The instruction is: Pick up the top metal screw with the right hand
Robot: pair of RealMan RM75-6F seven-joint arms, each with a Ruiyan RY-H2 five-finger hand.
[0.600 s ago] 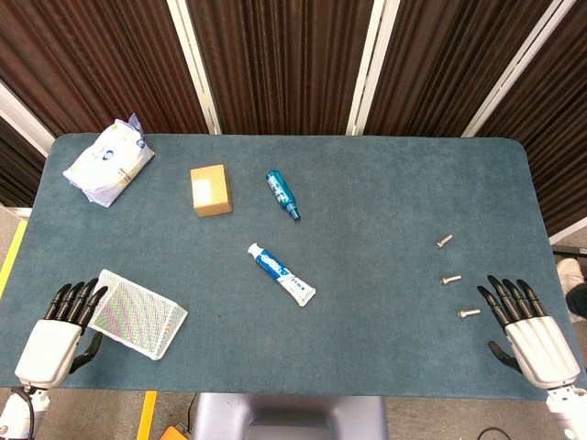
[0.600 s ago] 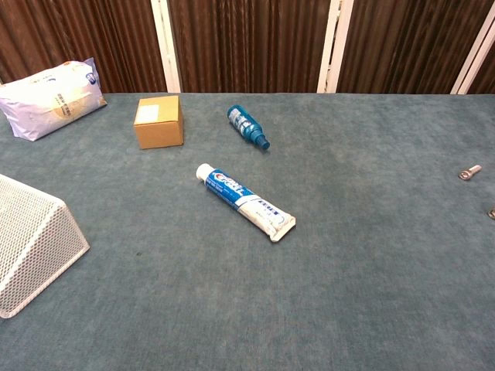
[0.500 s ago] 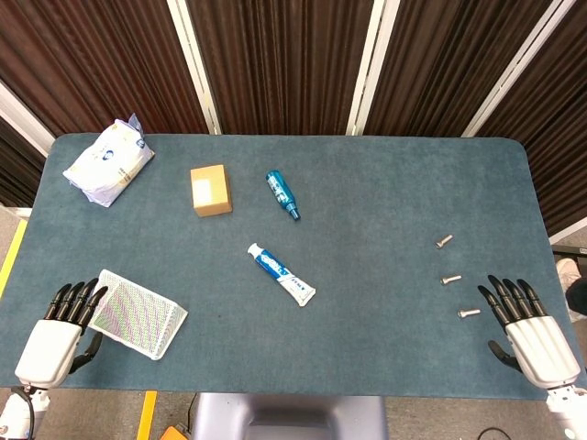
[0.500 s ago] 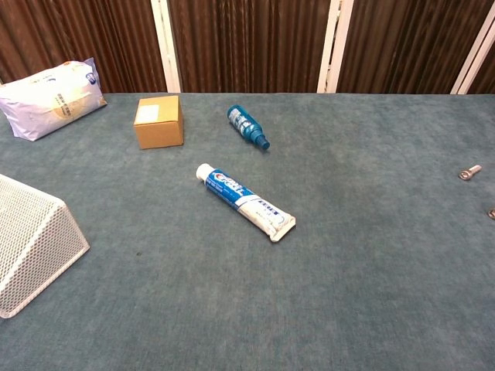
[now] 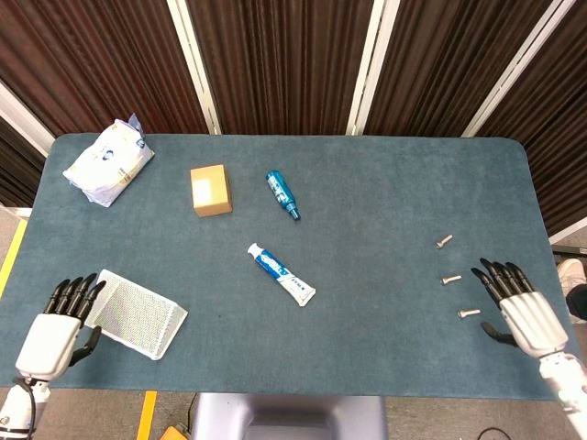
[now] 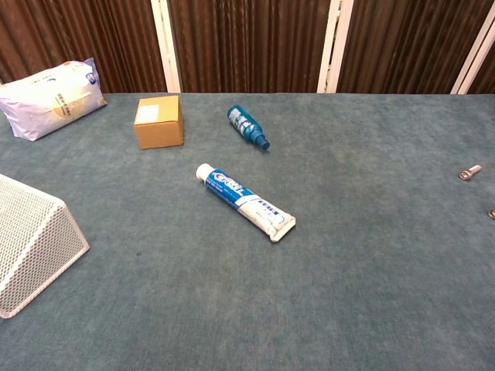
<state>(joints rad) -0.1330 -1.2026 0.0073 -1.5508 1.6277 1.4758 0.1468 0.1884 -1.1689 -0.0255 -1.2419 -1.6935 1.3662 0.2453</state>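
Risk noted: three metal screws are counted in a column at the worktop's (image 5: 385, 192) right side, and the top metal screw (image 5: 444, 241) lies farthest from the right hand (image 5: 518, 312), whose fingers (image 5: 492, 278) are spread and empty beside the bottom screw (image 5: 469, 313); a nearer screw could be taken or knocked. Middle screw (image 5: 450, 279) lies between. Left hand (image 5: 57, 330) is open, one mesh basket (image 5: 138, 314) beside it. One toothpaste tube (image 5: 281, 274), bottle (image 5: 282, 193), box (image 5: 210, 190) and pouch (image 5: 108, 162) are counted.

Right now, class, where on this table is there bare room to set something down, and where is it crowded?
Bare: the stretch between the toothpaste tube and the screws. Crowded: the right edge, where the right hand nears the screws.
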